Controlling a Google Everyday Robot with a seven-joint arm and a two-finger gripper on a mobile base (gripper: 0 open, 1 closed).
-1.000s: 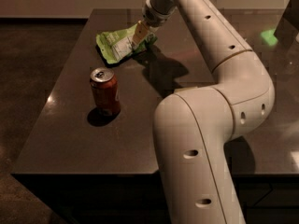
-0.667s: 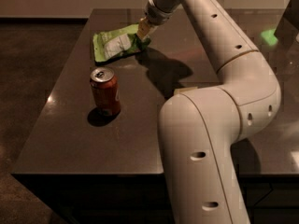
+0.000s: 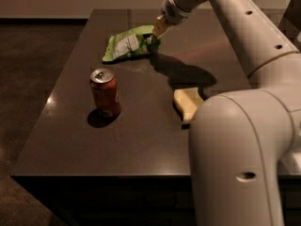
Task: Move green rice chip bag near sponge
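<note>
The green rice chip bag (image 3: 126, 44) lies at the far middle of the dark table (image 3: 141, 140), white label panel up. My gripper (image 3: 156, 34) reaches down from the upper right and is shut on the bag's right end. The pale yellow sponge (image 3: 187, 103) lies on the table to the right of centre, nearer than the bag and a good hand's length from it. Its right part is hidden behind my arm's large white joint.
A red-orange soda can (image 3: 105, 92) stands upright left of centre, in front of the bag and left of the sponge. My white arm (image 3: 244, 140) fills the right side and covers the table's right part. The table's left and front edges drop to a dark floor.
The bag has gone from spread flat to more bunched up, now held at its right end. My arm's big joint has shifted right, uncovering the sponge. The can has not moved.
</note>
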